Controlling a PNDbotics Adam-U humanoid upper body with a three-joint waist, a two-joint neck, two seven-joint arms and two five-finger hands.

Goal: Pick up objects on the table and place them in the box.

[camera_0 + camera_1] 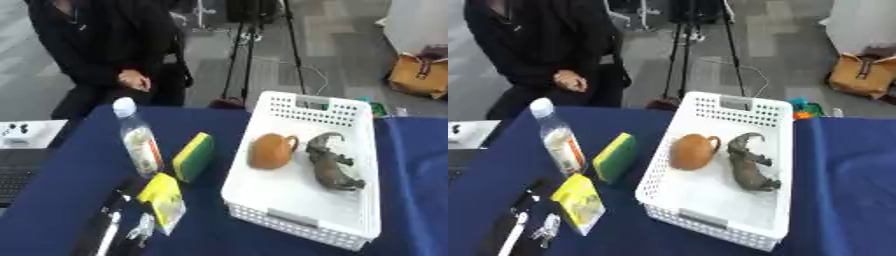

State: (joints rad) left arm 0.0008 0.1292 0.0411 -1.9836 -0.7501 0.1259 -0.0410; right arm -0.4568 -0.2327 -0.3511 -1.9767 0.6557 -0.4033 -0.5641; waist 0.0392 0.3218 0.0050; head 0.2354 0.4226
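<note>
Closest to me, low at the left edge, sits the left hand (121, 196), a dark shape lying against the near side of the yellow packet (164, 200). Its fingers are released, not clasping the packet. Something small and silvery (140, 231) shows just below the hand, and I can't make out what it is.

The packet lies on the table (52, 200), touching the hand on its right. Just beyond it, farther from the hand, the yellow-green sponge (193, 156) stands on edge. Left of the sponge, straight out past the hand, the bottle (140, 141) stands upright, white cap on.

Well off to the hand's right is the white box (302, 227), and it already holds two things: a brown jug (271, 150) and a grey elephant toy (331, 164), side by side and apart, both at the far half of the box. The near half is bare.

So by my count two are in and three are left on the table: packet, sponge, bottle. The packet isn't in hand now, only right at the hand. My right hand shows in neither view.
</note>
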